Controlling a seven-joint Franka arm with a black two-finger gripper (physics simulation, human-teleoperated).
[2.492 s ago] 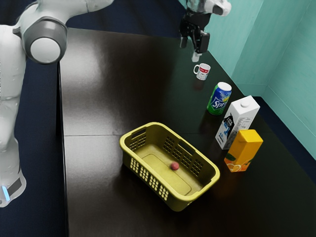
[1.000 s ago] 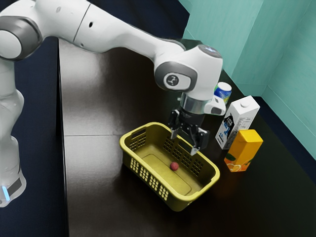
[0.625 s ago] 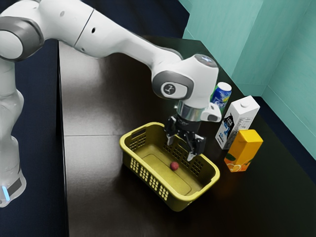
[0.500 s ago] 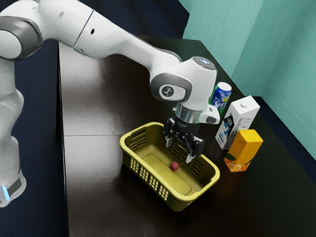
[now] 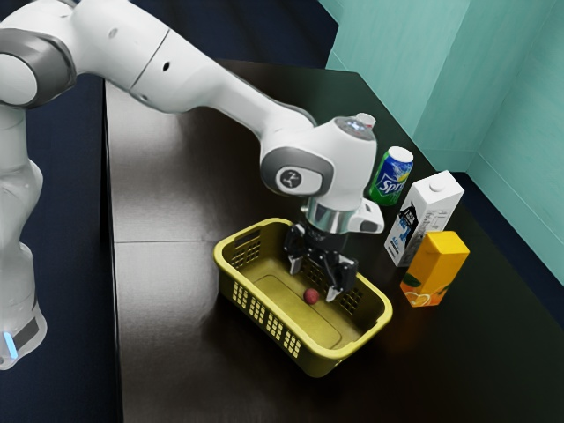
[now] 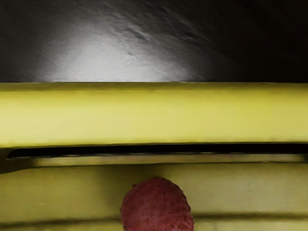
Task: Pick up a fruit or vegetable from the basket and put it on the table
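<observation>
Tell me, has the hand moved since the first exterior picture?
Yes. In the exterior view, the hand was well beyond the yellow basket, toward the top; now it is over the basket, near the round red fruit.

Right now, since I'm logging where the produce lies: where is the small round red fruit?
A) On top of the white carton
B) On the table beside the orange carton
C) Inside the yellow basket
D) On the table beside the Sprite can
C: the fruit lies within the walls of the basket, below the open pincer.
</observation>
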